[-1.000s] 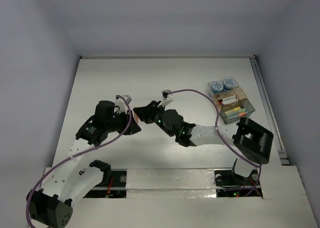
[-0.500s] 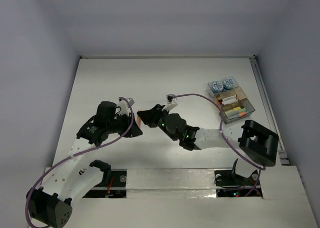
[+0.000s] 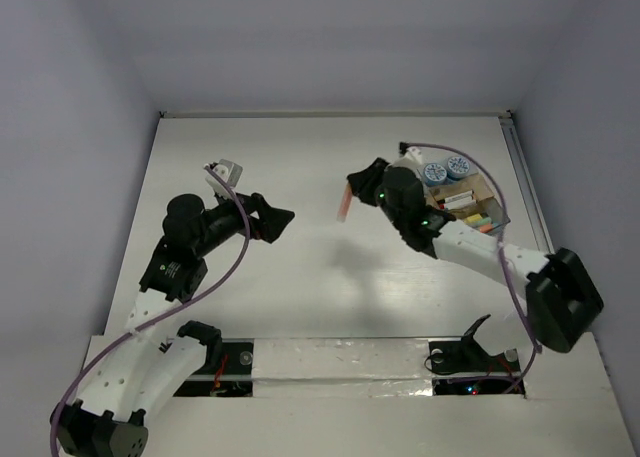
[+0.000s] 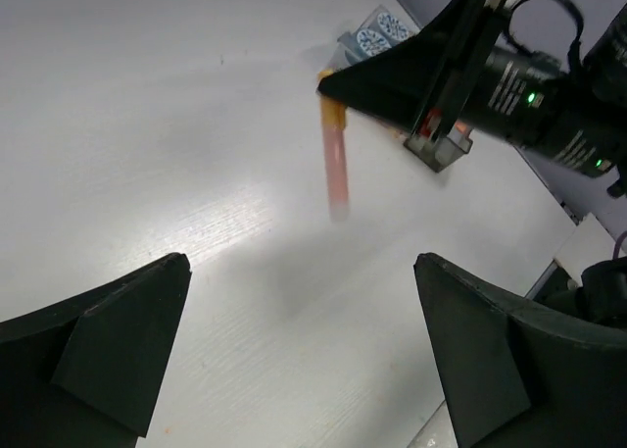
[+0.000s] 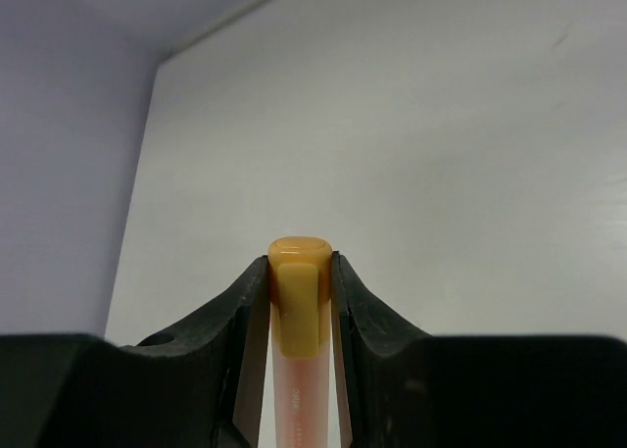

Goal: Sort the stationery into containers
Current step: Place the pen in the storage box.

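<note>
Marker (image 3: 344, 203): one item, pink translucent barrel, orange-yellow cap. It is clenched at the cap end between the two fingers of the right gripper (image 3: 354, 187). The barrel hangs down, clear of the counter (image 3: 300, 147) (its lower end is blurred in the left wrist view).

Left gripper (image 3: 278, 219): fingers spread wide with nothing between them, to the left of the marker and well apart from it.

Clear divided tray (image 3: 499, 209): at the right side of the counter, its left edge partly covered by the right arm in the top view. Contents:
- Two round blue-and-white patterned rolls (image 3: 433, 172), side by side in the far compartment.
- Coloured sticks (image 3: 474, 220), yellow, green and pink among them, in the nearer compartments.
</note>
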Controlling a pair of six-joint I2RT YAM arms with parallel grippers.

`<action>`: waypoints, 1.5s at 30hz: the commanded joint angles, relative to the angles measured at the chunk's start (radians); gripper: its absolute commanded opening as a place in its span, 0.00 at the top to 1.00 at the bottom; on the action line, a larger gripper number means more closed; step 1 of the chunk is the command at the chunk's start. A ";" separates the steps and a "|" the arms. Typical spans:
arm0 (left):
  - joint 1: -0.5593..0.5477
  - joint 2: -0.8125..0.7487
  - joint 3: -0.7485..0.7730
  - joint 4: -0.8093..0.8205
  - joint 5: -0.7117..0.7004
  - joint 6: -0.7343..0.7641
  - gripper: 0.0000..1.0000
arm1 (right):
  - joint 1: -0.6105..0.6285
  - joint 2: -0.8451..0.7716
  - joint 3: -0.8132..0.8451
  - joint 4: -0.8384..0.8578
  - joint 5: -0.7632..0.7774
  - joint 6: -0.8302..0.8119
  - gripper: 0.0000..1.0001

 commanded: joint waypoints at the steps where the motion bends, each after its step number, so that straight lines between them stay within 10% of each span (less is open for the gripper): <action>1: 0.000 -0.044 0.020 0.077 -0.006 0.008 0.01 | -0.075 -0.200 -0.007 -0.082 0.128 -0.060 1.00; 12: 0.000 -0.089 0.027 0.070 0.041 -0.006 0.01 | -0.534 -0.632 -0.230 -0.358 0.365 -0.160 1.00; 35: -0.009 -0.132 0.031 0.064 0.056 -0.015 0.01 | -0.756 -0.316 -0.247 -0.298 0.247 -0.108 0.99; 38: -0.009 -0.132 0.031 0.064 0.056 -0.014 0.01 | -0.765 -0.293 -0.247 -0.288 0.239 -0.108 0.92; 45: -0.009 -0.127 0.031 0.060 0.037 -0.012 0.01 | -0.765 -0.334 -0.251 -0.338 0.233 -0.108 0.22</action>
